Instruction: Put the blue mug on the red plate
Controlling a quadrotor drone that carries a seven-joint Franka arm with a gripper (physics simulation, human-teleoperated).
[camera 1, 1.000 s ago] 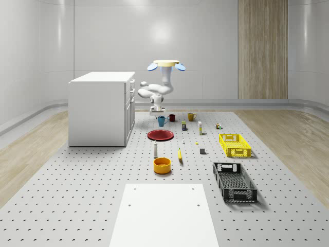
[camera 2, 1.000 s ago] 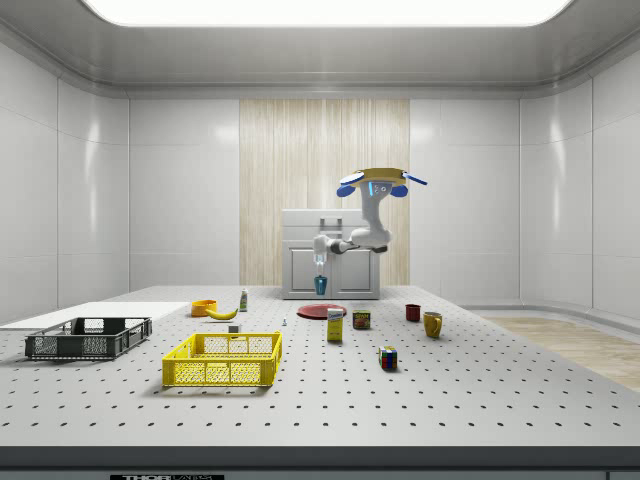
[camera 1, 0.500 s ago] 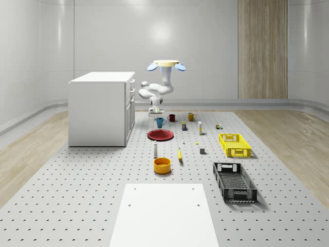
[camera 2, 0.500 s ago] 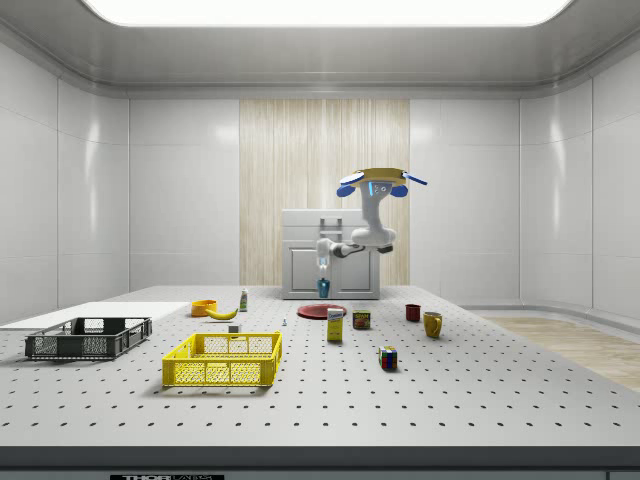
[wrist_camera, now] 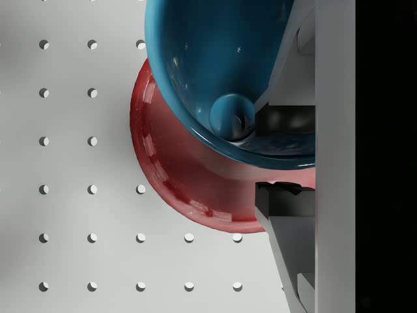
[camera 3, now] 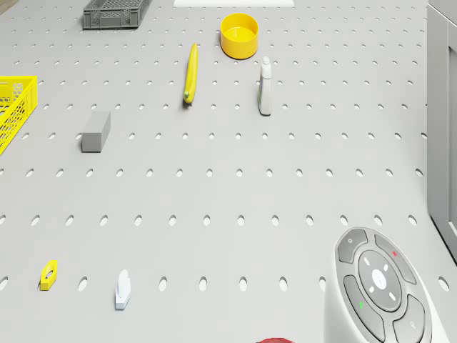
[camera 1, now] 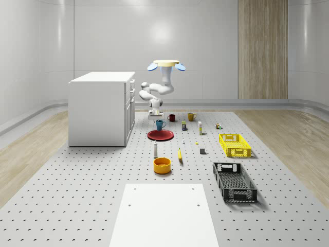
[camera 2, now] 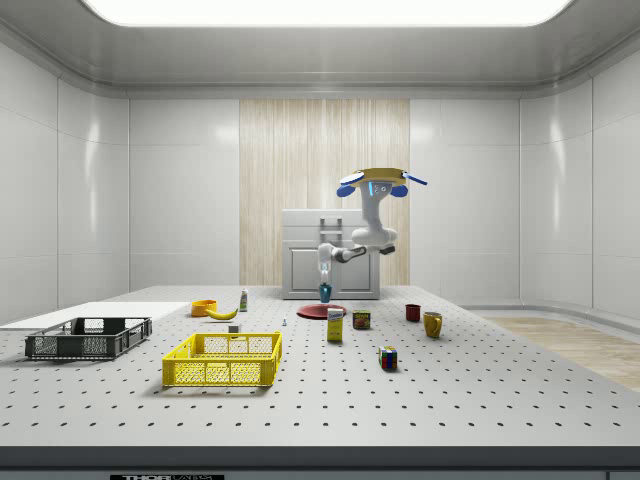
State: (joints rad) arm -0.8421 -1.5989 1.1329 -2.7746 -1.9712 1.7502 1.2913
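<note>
Your gripper (wrist_camera: 281, 156) pinches the blue mug (wrist_camera: 221, 72) by its rim, one finger inside and one outside, so you see the mug hanging just under it above the red plate (camera 1: 160, 135), while the drone (camera 1: 166, 64) hovers beside the white cabinet (camera 1: 100, 108)

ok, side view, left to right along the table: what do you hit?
black crate → orange bowl → yellow crate → blue mug, held in the gripper over the red plate → dark red mug → yellow mug.
</note>
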